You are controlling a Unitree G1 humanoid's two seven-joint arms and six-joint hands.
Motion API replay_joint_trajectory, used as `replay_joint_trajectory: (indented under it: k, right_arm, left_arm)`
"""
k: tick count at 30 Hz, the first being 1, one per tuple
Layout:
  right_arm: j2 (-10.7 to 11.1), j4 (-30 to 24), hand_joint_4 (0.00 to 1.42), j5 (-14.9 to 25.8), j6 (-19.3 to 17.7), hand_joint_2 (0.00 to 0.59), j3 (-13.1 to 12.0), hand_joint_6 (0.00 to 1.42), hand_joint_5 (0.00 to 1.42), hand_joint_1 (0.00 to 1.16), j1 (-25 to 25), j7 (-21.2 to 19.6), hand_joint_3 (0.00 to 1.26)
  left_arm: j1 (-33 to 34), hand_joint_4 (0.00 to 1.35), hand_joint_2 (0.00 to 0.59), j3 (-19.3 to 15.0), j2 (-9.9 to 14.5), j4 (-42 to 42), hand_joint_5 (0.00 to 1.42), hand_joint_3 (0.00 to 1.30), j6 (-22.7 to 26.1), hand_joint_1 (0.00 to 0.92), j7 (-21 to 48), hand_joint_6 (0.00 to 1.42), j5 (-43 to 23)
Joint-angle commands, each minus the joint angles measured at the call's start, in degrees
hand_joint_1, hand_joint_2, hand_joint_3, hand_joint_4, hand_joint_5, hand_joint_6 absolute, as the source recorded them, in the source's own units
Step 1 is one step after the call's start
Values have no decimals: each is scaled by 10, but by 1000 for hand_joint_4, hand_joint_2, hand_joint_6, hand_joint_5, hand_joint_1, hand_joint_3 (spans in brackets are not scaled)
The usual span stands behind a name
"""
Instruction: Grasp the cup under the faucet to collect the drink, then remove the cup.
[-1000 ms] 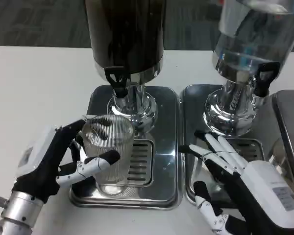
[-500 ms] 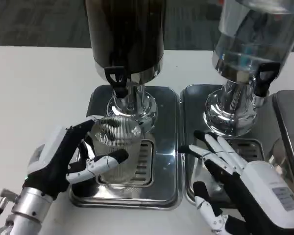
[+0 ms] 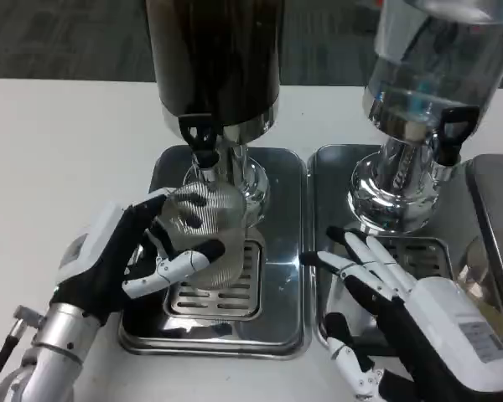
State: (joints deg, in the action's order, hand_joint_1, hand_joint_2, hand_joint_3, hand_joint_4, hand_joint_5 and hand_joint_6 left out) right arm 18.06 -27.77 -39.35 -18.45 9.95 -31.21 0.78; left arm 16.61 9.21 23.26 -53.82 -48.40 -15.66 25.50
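Cup (image 3: 204, 233), ribbed clear glass, tilted, gripped by left hand (image 3: 126, 255) just below black faucet (image 3: 201, 138) of dark dispenser (image 3: 216, 59), above drip tray (image 3: 218, 322). Right hand (image 3: 402, 306) released, fingers spread over neighbouring tray (image 3: 327, 180). Label on its back illegible.

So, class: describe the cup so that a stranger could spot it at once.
Find the dark drink dispenser on the left steel drip tray. Just below its black faucet, the left hand holds the cup: clear ribbed glass, tilted.
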Motion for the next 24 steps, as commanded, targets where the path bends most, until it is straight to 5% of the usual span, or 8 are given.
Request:
replay_joint_trajectory:
  k: [1, 7, 24]
  right_arm:
    - [-16, -13, 34, -15, 16, 586, 15, 129, 4, 437, 6, 0, 208]
    - [-28, -11, 34, -26, 28, 586, 31, 129, 4, 438, 13, -1, 209]
    - [-31, -8, 34, -26, 31, 586, 42, 142, 14, 432, 14, -7, 210]
  left_arm:
    - [6, 516, 118, 5, 8, -26, 799, 429, -3, 235, -1, 1034, 3]
    - [12, 499, 117, 8, 17, -49, 777, 413, -8, 227, -1, 998, 4]
    - [12, 253, 70, 12, 35, -50, 428, 213, -5, 86, 17, 512, -1]
